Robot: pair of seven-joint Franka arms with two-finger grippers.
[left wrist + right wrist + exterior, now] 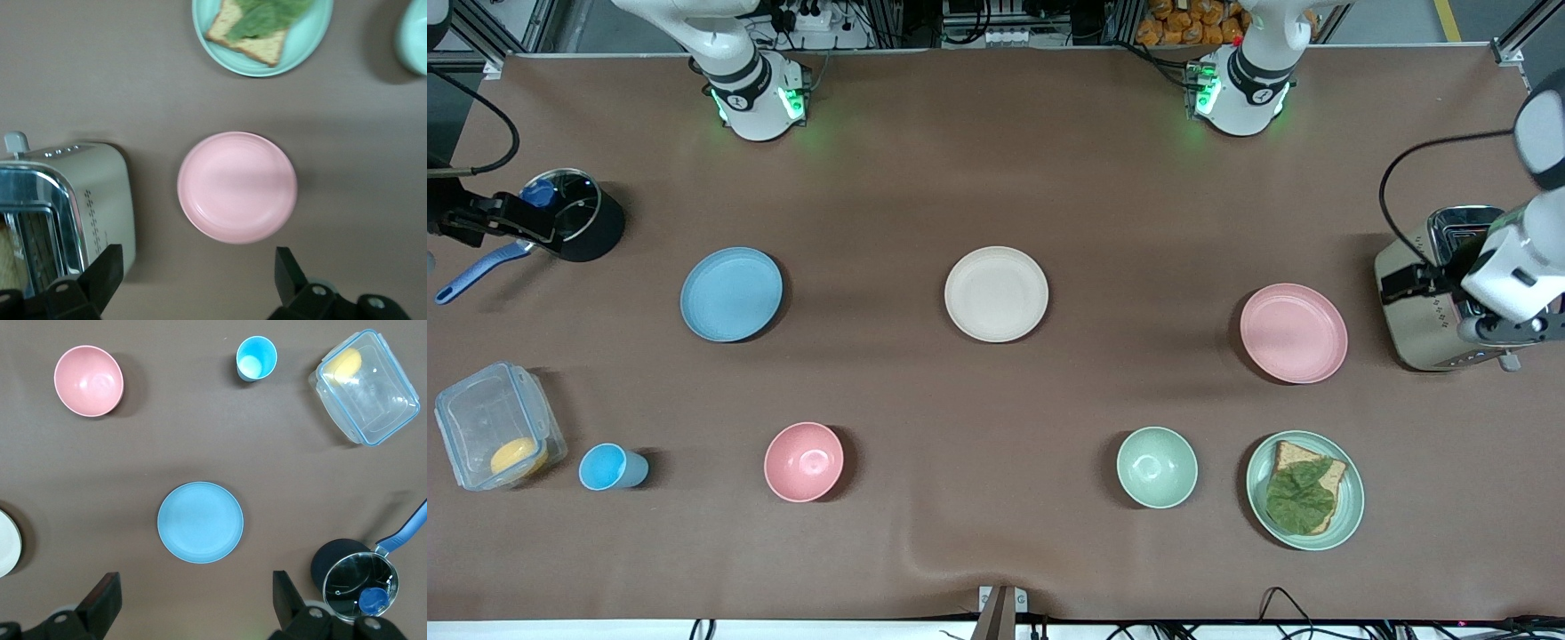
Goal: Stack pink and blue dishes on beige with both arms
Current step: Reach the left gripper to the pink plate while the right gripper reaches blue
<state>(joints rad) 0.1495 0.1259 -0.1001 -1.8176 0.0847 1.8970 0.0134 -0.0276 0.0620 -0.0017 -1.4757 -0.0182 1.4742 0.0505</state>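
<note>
Lying flat, rims up, three round plates with no long axis sit well apart: blue plate [731,294] toward the right arm's end, beige plate [996,293] between, pink plate [1294,333] beside the toaster [1427,302]. Right gripper [193,603] and left gripper [197,277] hover, fingers apart.

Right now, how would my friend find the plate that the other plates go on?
Start at the brown table and find its middle row of three flat plates. The beige plate sits between the blue plate and the pink plate. It is the only cream-coloured one, bare, unlike the green plate with bread.
</note>
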